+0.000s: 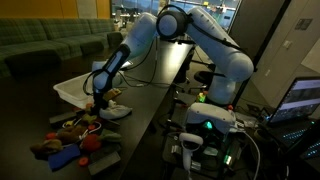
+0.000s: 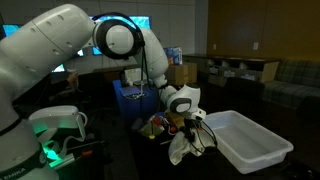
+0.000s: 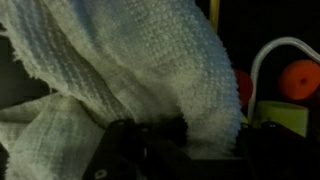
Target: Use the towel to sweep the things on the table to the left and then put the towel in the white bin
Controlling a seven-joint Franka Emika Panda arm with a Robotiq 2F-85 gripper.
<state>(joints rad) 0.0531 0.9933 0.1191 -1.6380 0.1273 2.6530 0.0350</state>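
Note:
My gripper (image 2: 190, 124) is shut on the white towel (image 2: 183, 147), which hangs from the jaws down to the dark table. In the wrist view the towel (image 3: 120, 70) fills most of the frame, pinched between the dark fingers (image 3: 185, 135). In an exterior view the gripper (image 1: 102, 92) holds the towel (image 1: 112, 108) at the edge of a pile of small toys (image 1: 72, 135). The white bin (image 2: 247, 145) stands just beside the towel; it also shows behind the gripper in an exterior view (image 1: 78, 85). An orange ball (image 3: 300, 78) and a red item (image 3: 243, 88) lie past the towel.
The toys include red, orange, blue and yellow pieces (image 1: 60, 152) near the table's front end. A blue box (image 2: 133, 100) stands behind the arm. The robot base with green lights (image 1: 205, 125) and a laptop (image 1: 300, 100) are at the side. Sofas stand in the background.

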